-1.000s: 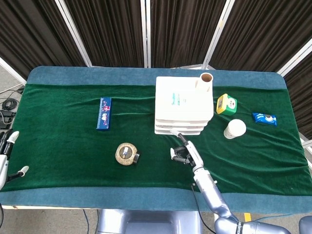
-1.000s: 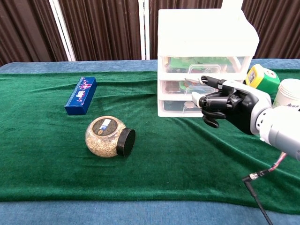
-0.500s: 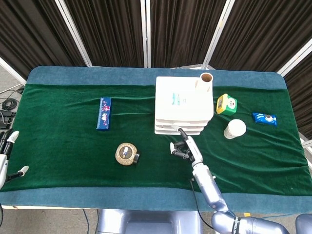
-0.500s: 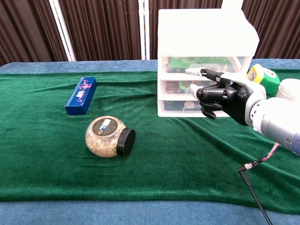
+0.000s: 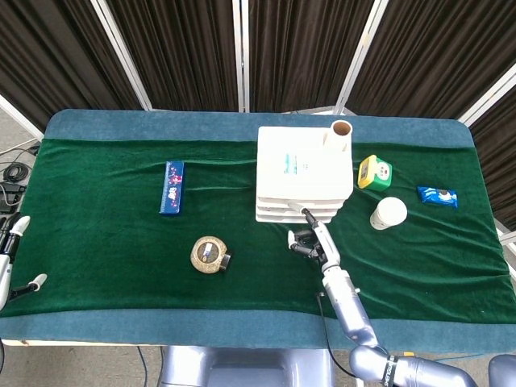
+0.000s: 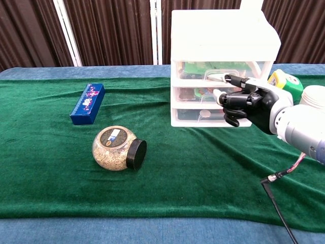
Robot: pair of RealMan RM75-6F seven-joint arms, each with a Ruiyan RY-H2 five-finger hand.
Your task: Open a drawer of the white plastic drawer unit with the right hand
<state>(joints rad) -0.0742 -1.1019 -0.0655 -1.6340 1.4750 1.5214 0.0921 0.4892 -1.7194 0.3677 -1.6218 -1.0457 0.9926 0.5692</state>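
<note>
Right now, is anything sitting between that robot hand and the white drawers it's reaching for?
Nothing visible does. The right hand is already at the front of the white drawer unit, with only bare green cloth below it.

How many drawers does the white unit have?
3, stacked in the unit: top drawer, middle drawer and bottom drawer. The right hand partly covers their fronts.

The right arm reaches forward over the table, its hand (image 6: pixel 250 102) raised with the palm side facing left. One finger points ahead while the others curl inward, gripping nothing. The left hand (image 5: pixel 10 256) sits at the far left edge, its fingers apart.
</note>
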